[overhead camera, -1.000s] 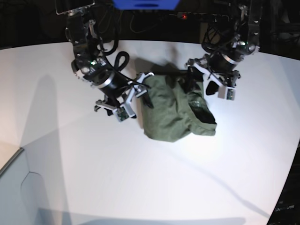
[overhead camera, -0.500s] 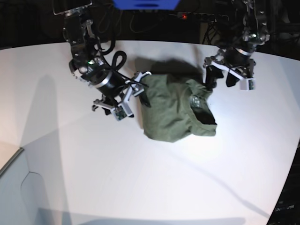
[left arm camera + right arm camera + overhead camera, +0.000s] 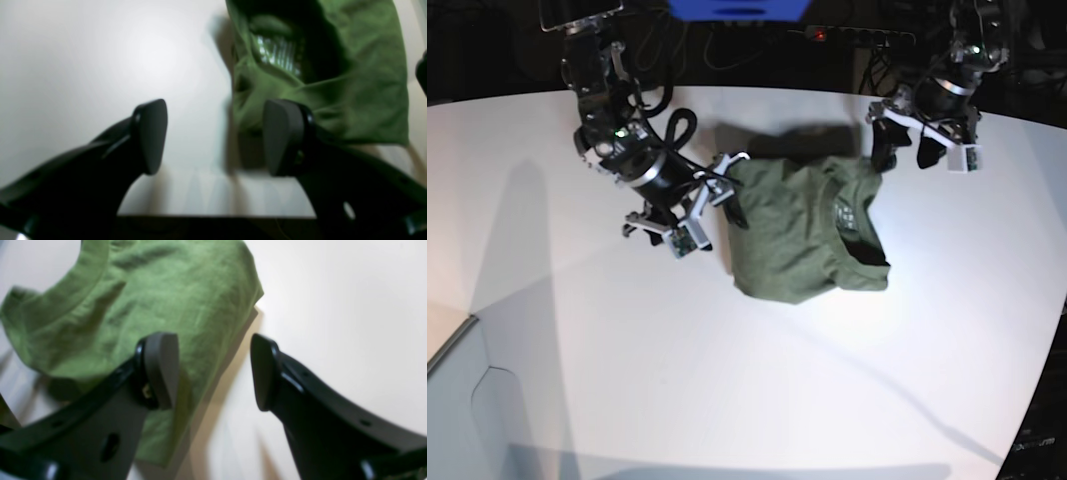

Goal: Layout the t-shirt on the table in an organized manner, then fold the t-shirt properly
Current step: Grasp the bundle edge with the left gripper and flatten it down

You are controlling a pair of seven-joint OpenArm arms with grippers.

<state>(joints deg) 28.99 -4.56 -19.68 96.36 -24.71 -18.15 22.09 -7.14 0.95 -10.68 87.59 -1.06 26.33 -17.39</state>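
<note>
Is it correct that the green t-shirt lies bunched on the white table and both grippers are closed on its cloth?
Not quite. The t-shirt does lie bunched on the table, but both grippers are open and hold nothing. The wrist views show it: the left gripper and right gripper have wide gaps between their jaws.

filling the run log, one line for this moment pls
t-shirt: bunched on table | left gripper: open, empty | right gripper: open, empty

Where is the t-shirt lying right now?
In the base view the t-shirt lies bunched on the table, right of centre towards the far edge, between the right gripper and the left gripper.
</note>
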